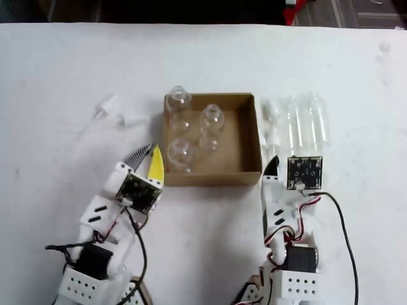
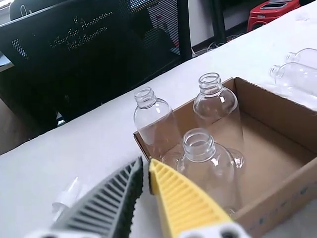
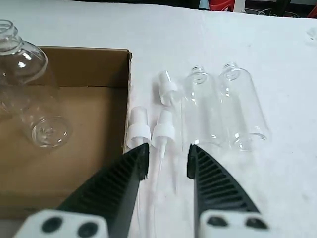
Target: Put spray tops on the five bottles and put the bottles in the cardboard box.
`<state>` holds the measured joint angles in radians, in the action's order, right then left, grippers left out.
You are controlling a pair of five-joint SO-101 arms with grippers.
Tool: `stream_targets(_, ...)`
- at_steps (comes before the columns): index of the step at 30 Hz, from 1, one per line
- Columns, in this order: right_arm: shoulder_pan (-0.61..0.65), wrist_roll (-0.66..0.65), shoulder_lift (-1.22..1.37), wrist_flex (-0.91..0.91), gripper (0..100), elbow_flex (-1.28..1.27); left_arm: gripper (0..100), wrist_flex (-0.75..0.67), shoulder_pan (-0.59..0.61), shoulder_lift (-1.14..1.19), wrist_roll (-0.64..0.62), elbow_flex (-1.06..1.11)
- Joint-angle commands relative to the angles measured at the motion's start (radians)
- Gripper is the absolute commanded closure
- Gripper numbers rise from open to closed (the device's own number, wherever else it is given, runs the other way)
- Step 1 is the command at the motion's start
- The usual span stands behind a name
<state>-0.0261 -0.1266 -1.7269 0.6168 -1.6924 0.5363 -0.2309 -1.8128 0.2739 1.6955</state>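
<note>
Hovering above spray tops (image 3: 164,130), the right gripper (image 3: 167,153) stands apart (left gripper (image 2: 145,167) together) beside the cardboard box (image 3: 79,64).

Bright, even light washes out the white table (image 1: 57,70), with soft shadows and glints on the clear bottles (image 1: 316,121).
</note>
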Motion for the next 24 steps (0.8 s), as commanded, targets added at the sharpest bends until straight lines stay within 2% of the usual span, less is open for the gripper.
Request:
stream_targets(1,-0.012,-0.014,0.001,0.002,88.5,-0.003,98,0.011,-0.015,-0.010,-0.003,-0.003)
stream_targets(7,-0.021,-0.014,0.007,0.004,88.6,-0.003,98,0.046,-0.015,-0.010,-0.003,-0.003)
stream_targets(19,-0.159,-0.015,-0.001,-0.082,88.5,0.000,98,0.064,-0.016,-0.008,-0.011,-0.003)
stream_targets(24,-0.122,-0.137,0.008,0.015,88.6,0.117,98,0.064,-0.016,-0.008,-0.011,-0.003)
